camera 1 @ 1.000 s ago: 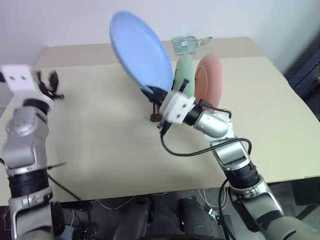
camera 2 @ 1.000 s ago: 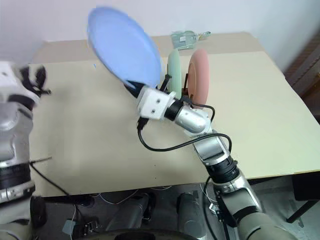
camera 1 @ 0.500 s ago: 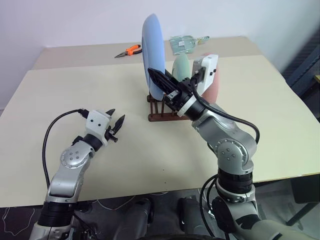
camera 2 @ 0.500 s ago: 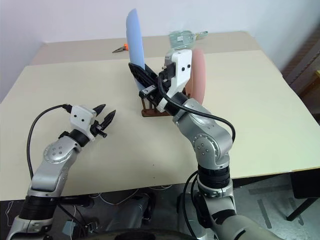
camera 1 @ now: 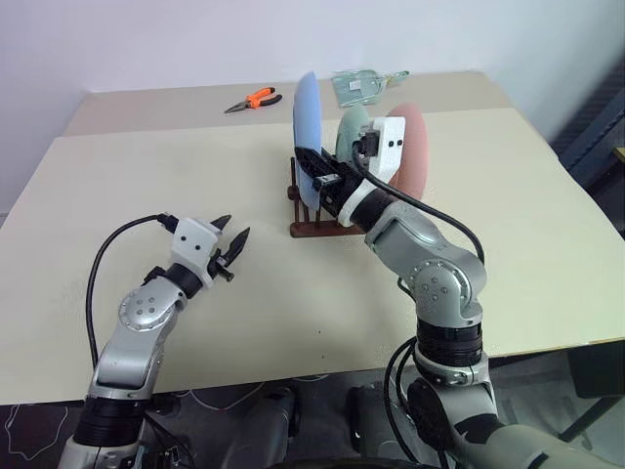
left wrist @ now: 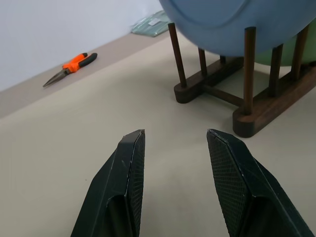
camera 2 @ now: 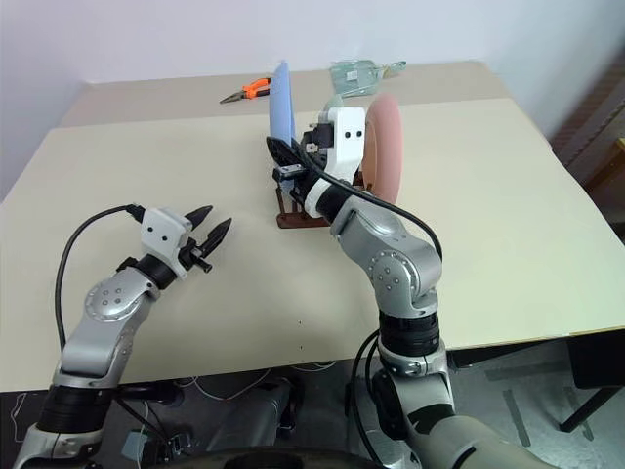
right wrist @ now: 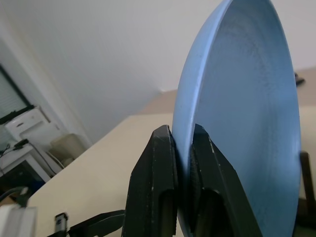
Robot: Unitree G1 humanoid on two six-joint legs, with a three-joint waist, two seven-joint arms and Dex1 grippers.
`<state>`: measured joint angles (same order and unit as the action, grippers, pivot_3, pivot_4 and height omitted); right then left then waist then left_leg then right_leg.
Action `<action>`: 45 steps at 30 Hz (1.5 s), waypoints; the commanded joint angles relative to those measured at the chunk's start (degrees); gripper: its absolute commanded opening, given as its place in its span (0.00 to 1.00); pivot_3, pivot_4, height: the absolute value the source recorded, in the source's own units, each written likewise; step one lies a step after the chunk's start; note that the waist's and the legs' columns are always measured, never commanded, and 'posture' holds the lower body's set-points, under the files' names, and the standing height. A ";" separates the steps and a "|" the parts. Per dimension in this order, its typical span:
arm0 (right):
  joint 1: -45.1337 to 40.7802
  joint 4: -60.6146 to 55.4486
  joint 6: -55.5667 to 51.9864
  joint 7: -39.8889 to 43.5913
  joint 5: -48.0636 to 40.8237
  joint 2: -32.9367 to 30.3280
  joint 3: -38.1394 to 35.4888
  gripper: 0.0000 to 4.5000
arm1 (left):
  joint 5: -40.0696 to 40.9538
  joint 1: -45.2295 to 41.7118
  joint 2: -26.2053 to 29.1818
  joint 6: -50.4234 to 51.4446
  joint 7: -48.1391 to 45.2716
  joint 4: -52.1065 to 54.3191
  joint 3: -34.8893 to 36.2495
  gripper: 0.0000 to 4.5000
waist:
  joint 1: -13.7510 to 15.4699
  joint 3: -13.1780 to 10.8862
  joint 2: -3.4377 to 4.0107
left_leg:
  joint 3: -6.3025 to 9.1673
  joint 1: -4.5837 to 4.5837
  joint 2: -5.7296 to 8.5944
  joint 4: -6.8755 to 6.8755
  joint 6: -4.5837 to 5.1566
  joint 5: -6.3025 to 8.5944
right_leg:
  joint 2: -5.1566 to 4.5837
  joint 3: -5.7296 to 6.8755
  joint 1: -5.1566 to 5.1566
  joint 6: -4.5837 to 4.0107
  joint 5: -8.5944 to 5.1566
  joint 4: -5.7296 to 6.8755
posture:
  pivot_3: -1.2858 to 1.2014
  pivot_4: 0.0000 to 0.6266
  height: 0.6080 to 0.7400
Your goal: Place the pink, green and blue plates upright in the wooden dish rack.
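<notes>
Left claw (camera 1: pixel 230 244) hangs released over the beige surface (camera 1: pixel 146 176), at about 8 o'clock from the dark wooden peg rack (camera 1: pixel 317 223). Right claw (right wrist: pixel 182 163) pinches the light blue round plastic plate (camera 1: pixel 308 132) by its rim, edge-on, so it can slot between pegs. The mint green plate (camera 1: pixel 354 132) and pale pink plate (camera 1: pixel 414 151) already stand upright at 3 o'clock of it.

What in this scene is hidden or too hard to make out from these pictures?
- Which slot the blue plate sits in: head views, the right hand and its arm cover the wooden dish rack.
- Lower parts of the green plate and pink plate: head views, behind the same arm.
- The flat clear packet at the table's far edge: too small to identify.
- The blue plate's top: left wrist view, cut off by the edge.
</notes>
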<state>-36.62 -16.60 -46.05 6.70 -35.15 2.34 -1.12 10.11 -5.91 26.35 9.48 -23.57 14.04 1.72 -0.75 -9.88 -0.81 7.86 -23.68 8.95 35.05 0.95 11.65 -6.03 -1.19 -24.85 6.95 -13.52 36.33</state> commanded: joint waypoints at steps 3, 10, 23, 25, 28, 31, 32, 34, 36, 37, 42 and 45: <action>-2.60 1.34 -0.66 -0.56 -1.48 1.04 -1.46 0.08 | -0.82 -0.16 -0.31 -0.73 -0.25 2.25 0.18 0.45 | 0.00 0.00 0.00 | 0.00 0.00 0.00 0.00 0.00 0.00 | 0.00 0.00 0.00 0.00 0.00 0.00 | 0.52 0.24 0.84; -2.94 0.18 0.50 0.45 1.97 -1.31 1.12 0.78 | -1.22 -0.14 -0.61 -0.84 -0.70 2.23 -0.04 0.45 | -0.02 0.00 0.00 | 0.00 0.00 0.00 0.00 0.00 0.00 | 0.00 0.00 -0.01 0.00 0.00 0.00 | 0.52 0.24 0.84; 3.05 -17.98 0.38 12.78 4.12 -22.64 2.99 0.78 | -1.52 -0.62 -1.18 -0.70 -1.43 1.96 0.01 0.45 | 0.28 0.00 0.00 | 0.00 -0.03 0.00 0.02 0.03 0.03 | -0.10 0.07 0.21 0.02 0.00 -0.15 | 0.52 0.24 0.84; 6.64 -21.43 0.73 16.79 1.82 -28.68 -2.91 0.78 | -1.50 -0.63 -0.87 -0.98 -1.95 1.22 0.13 0.45 | 0.39 0.00 0.00 | -0.01 -0.04 0.00 0.02 0.04 0.03 | -0.20 0.11 0.30 0.03 -0.01 -0.18 | 0.52 0.24 0.84; 12.25 -22.45 0.61 21.75 -2.55 -35.65 -12.24 0.78 | -1.62 -0.76 -0.68 -1.10 -2.49 0.54 0.10 0.45 | 0.87 -0.01 -0.01 | -0.01 -0.09 0.01 0.05 0.05 0.04 | -0.28 0.16 0.34 0.04 -0.03 -0.24 | 0.52 0.24 0.84; 23.26 -19.61 4.13 28.33 2.85 -45.60 -17.72 0.78 | -1.53 -1.29 0.00 -1.07 -3.74 -1.24 0.18 0.45 | 1.51 0.00 -0.01 | -0.04 -0.09 0.00 0.07 0.07 0.05 | -0.30 0.16 0.36 0.03 -0.05 -0.27 | 0.52 0.24 0.84; 26.80 -18.35 5.96 29.85 5.06 -47.99 -18.40 0.78 | -1.43 -1.49 0.29 -1.09 -4.26 -1.97 0.25 0.45 | 1.68 0.00 -0.01 | -0.04 -0.10 0.00 0.07 0.09 0.06 | -0.33 0.18 0.37 0.04 -0.08 -0.28 | 0.52 0.24 0.84; 33.74 -13.67 11.76 31.94 9.92 -50.54 -18.72 0.78 | -1.25 -1.80 1.25 -1.39 -6.08 -3.92 0.09 0.45 | 1.65 0.00 -0.01 | -0.06 -0.11 0.01 0.09 0.11 0.07 | -0.39 0.22 0.40 0.02 -0.12 -0.29 | 0.52 0.24 0.84; 37.21 -8.43 17.32 33.30 13.06 -50.98 -18.90 0.78 | -1.75 -1.90 2.01 -1.90 -7.05 -5.30 -0.20 0.45 | 1.42 0.00 -0.01 | -0.09 -0.11 0.01 0.13 0.11 0.07 | -0.40 0.23 0.42 0.02 -0.12 -0.29 | 0.52 0.24 0.84; 37.39 -6.19 19.08 33.31 13.62 -50.45 -19.04 0.78 | -1.73 -1.91 2.27 -2.20 -7.36 -5.81 0.08 0.45 | 1.27 -0.01 0.01 | -0.13 -0.10 0.01 0.14 0.11 0.07 | -0.42 0.22 0.42 0.00 -0.13 -0.29 | 0.52 0.24 0.84; 36.28 1.09 24.98 34.48 15.19 -49.27 -18.49 0.78 | -1.64 -2.68 3.03 -2.38 -7.35 -7.18 1.57 0.45 | 1.32 -0.03 0.06 | -0.24 -0.05 -0.02 0.16 0.12 0.07 | -0.48 0.21 0.40 -0.03 -0.13 -0.27 | 0.52 0.24 0.84; 35.63 3.48 27.14 34.94 16.09 -48.85 -17.43 0.78 | -2.19 -1.78 3.41 -2.94 -7.30 -6.76 1.27 0.45 | 1.52 -0.03 0.06 | -0.24 -0.05 -0.01 0.16 0.14 0.08 | -0.49 0.21 0.41 -0.01 -0.14 -0.28 | 0.52 0.24 0.84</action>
<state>-0.32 -13.19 -20.75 41.37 -19.42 -46.87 -18.38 8.34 -7.72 29.33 7.95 -30.88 6.28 1.64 0.77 -9.91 -0.75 7.62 -23.73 8.93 35.21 1.10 11.74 -6.52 -0.98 -24.44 6.95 -13.66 36.04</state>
